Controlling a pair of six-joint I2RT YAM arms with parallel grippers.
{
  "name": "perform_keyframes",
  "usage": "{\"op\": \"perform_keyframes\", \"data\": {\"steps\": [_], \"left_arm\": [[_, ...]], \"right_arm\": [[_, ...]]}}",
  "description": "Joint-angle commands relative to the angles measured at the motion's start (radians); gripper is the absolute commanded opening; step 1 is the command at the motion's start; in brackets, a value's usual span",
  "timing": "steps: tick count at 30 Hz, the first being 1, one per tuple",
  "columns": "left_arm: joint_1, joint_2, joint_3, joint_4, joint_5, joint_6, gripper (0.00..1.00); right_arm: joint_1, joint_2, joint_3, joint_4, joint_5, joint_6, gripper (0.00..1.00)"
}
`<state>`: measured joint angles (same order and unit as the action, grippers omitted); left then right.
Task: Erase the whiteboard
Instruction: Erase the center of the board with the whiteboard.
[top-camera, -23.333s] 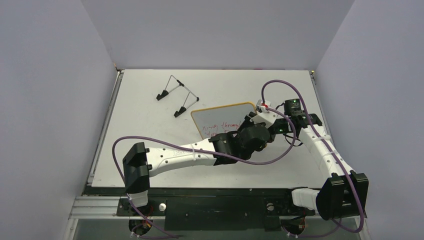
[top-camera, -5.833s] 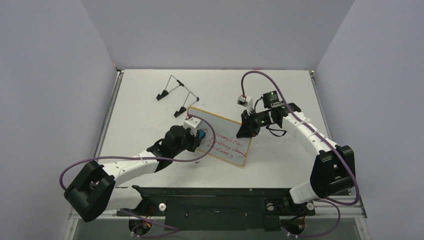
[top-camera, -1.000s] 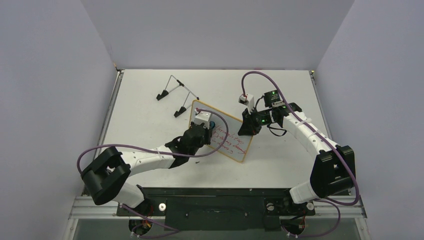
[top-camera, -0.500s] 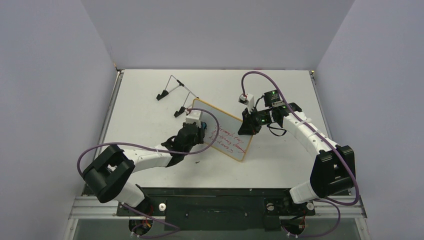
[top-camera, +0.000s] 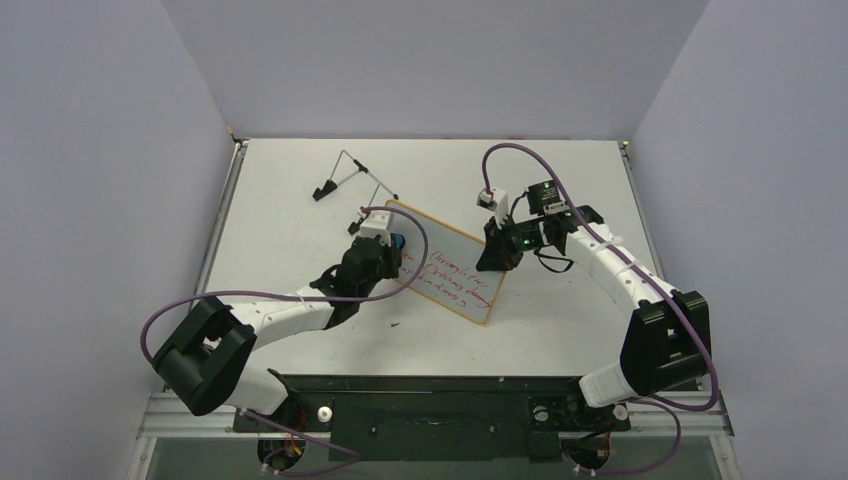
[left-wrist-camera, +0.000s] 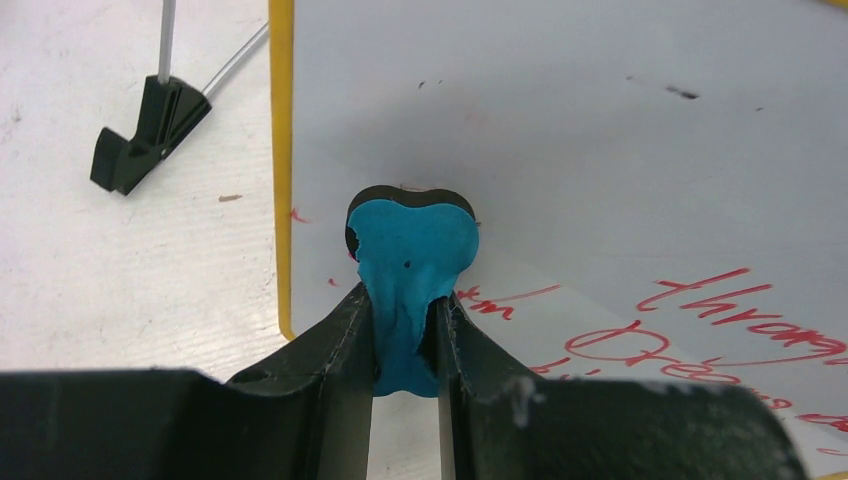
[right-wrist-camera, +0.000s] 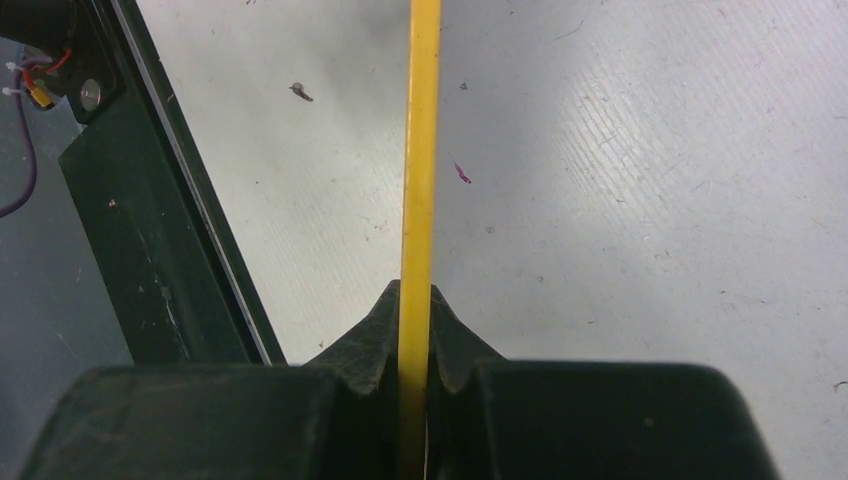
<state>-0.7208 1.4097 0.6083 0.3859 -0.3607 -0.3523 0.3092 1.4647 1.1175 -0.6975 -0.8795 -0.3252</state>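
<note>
The whiteboard (top-camera: 455, 262) is held up above mid-table, white with a yellow rim, its far part wiped blank and red handwriting (left-wrist-camera: 720, 320) on the near part. My left gripper (top-camera: 392, 250) is shut on a blue eraser (left-wrist-camera: 412, 262), which presses on the board's left part close to the rim (left-wrist-camera: 281, 160). A few red marks lie beside the eraser. My right gripper (top-camera: 496, 252) is shut on the whiteboard's right edge; in the right wrist view the yellow rim (right-wrist-camera: 420, 150) runs edge-on between the fingers (right-wrist-camera: 365, 335).
A thin wire stand (top-camera: 352, 185) with black feet sits at the back left of the table; one foot (left-wrist-camera: 140, 135) lies just left of the board. The black front rail (right-wrist-camera: 150, 230) borders the table's near edge.
Over the last second my left gripper has carried the eraser a little way leftward across the board, to near the left rim. The right gripper and the board have not moved.
</note>
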Motion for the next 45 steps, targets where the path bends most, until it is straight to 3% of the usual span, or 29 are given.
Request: {"op": "perform_keyframes", "data": {"steps": [1,10,14,21,25,32,45], "left_arm": [[0.002,-0.02,0.079,0.049,0.069,0.025,0.0],[0.001,0.034,0.131,0.016,0.185,0.033,0.0],[0.014,0.013,0.117,0.024,0.156,0.022,0.0],[0.163,-0.059,0.154,0.017,0.198,0.028,0.0],[0.186,-0.045,0.211,0.004,0.254,0.04,0.0],[0.162,-0.004,0.246,0.001,0.293,0.026,0.0],[0.06,0.035,0.171,0.064,0.224,-0.038,0.0]], "right_arm": [[0.013,-0.007,0.014,-0.021,-0.034,-0.011,0.0],[0.013,-0.006,0.013,-0.021,-0.034,-0.011,0.0],[0.013,-0.006,0.012,-0.021,-0.034,-0.011,0.0],[0.015,-0.005,0.011,-0.021,-0.036,-0.011,0.0],[0.013,-0.005,0.013,-0.02,-0.035,-0.011,0.0],[0.013,-0.004,0.014,-0.02,-0.035,-0.011,0.0],[0.013,-0.005,0.014,-0.021,-0.037,-0.011,0.0]]}}
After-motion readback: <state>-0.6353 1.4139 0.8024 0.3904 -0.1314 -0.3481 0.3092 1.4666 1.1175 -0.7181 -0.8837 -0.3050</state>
